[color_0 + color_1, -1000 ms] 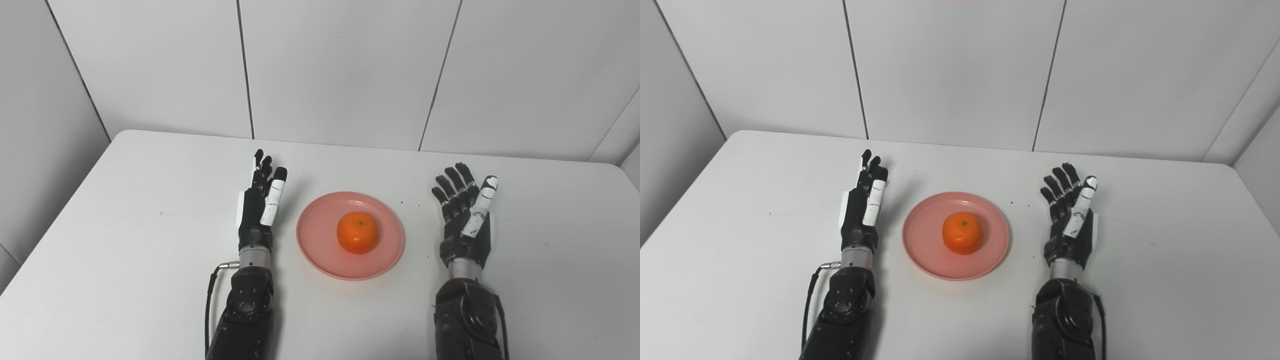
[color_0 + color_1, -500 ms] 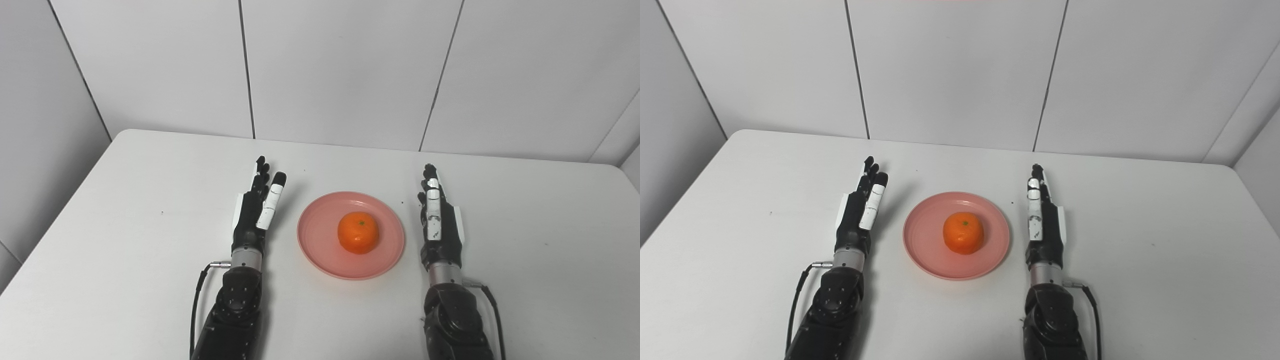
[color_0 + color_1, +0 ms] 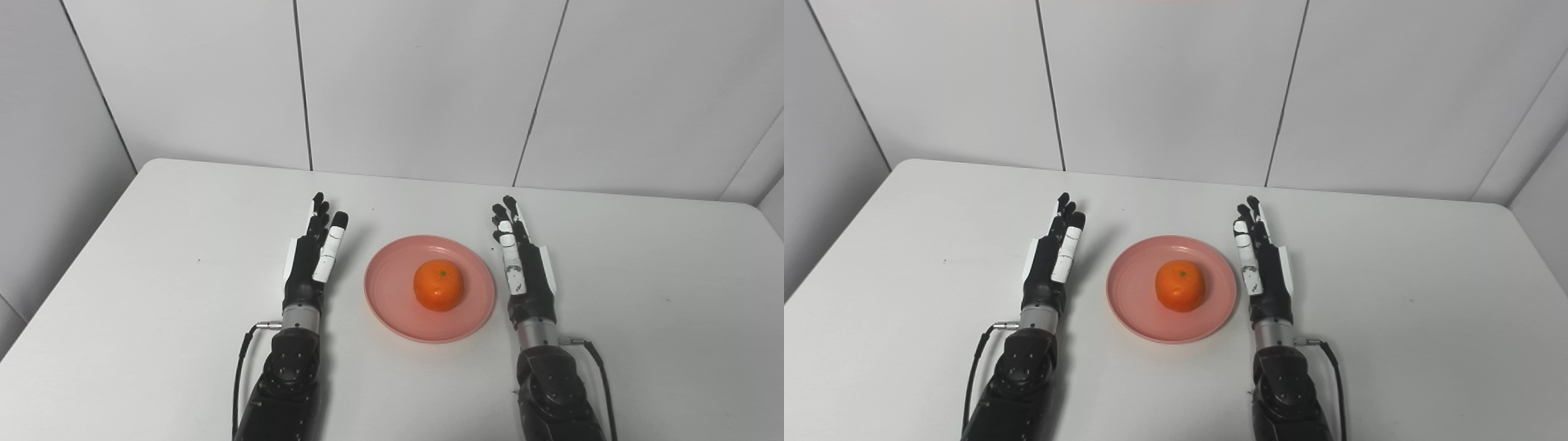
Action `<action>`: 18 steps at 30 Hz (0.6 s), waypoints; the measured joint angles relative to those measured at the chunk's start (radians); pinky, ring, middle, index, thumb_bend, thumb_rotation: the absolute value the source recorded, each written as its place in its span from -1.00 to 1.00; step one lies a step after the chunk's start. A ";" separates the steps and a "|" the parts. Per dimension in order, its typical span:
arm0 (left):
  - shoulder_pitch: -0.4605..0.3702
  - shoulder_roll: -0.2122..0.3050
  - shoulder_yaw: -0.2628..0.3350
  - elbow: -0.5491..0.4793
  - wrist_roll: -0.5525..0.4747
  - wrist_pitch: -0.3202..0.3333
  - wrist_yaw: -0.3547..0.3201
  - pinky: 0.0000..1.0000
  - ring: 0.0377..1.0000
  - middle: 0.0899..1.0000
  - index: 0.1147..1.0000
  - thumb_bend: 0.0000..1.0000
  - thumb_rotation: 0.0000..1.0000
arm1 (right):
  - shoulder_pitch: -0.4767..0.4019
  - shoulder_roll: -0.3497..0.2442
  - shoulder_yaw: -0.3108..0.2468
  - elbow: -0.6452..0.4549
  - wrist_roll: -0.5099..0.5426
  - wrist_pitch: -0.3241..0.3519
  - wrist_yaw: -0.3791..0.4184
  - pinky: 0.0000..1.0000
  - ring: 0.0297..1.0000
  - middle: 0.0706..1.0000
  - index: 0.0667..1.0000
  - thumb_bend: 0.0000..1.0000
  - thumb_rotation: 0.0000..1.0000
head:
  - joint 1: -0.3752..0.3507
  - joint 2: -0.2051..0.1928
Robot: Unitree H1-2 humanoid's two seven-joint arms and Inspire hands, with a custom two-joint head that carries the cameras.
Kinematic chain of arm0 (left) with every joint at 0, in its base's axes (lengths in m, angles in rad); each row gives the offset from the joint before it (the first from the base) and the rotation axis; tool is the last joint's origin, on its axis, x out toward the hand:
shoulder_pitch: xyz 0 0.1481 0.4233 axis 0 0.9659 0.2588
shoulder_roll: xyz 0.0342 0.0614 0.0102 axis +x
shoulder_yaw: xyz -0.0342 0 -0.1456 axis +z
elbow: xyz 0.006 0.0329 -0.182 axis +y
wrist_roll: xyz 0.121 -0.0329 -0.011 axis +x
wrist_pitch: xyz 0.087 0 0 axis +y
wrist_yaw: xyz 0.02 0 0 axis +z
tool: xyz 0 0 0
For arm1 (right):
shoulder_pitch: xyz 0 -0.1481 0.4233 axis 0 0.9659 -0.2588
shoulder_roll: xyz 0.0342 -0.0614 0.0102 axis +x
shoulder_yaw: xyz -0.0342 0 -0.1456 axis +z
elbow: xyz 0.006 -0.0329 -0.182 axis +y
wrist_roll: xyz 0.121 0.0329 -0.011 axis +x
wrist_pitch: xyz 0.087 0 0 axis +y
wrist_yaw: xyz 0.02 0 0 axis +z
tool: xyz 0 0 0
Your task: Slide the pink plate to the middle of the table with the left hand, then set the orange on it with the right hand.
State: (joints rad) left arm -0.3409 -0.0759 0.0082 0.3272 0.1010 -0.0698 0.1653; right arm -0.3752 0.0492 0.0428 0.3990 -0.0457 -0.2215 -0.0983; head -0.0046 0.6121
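A pink plate [image 3: 392, 306] lies near the middle of the white table, and an orange [image 3: 438, 285] rests on its centre. My left hand [image 3: 312, 260] stands edge-on just left of the plate, open, fingers straight and pointing away, a small gap from the rim. My right hand [image 3: 520, 266] stands the same way just right of the plate, open and holding nothing, close beside the rim. Neither hand touches the orange.
The white table [image 3: 153, 275] has a rounded far-left corner and ends at a white panelled wall [image 3: 416, 86]. A thin cable [image 3: 242, 367] loops beside the left wrist, another beside the right wrist [image 3: 597, 367].
My right hand has turned from palm-facing with spread fingers to edge-on and moved left, close to the plate's rim. The left hand has drawn back slightly. Plate and orange stay put.
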 measured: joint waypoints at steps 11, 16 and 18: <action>0.002 -0.003 0.002 -0.001 0.006 -0.001 0.001 1.00 1.00 1.00 1.00 0.78 0.87 | -0.001 0.001 -0.015 0.001 0.038 0.000 0.005 1.00 1.00 0.98 0.91 0.62 1.00 | 0.000 0.002; 0.002 -0.004 0.002 -0.001 0.005 -0.001 0.001 1.00 1.00 1.00 1.00 0.74 0.88 | -0.001 0.002 -0.018 0.000 0.039 0.000 0.004 1.00 1.00 0.99 0.92 0.62 1.00 | -0.002 0.003; 0.001 -0.004 0.002 -0.001 0.005 -0.001 0.002 1.00 1.00 1.00 1.00 0.72 0.88 | -0.001 0.003 -0.023 0.001 0.041 0.000 0.004 1.00 1.00 0.98 0.92 0.61 1.00 | -0.002 0.003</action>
State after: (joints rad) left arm -0.3394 -0.0797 0.0102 0.3257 0.1061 -0.0708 0.1668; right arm -0.3765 0.0525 0.0202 0.3998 -0.0052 -0.2212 -0.0944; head -0.0061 0.6151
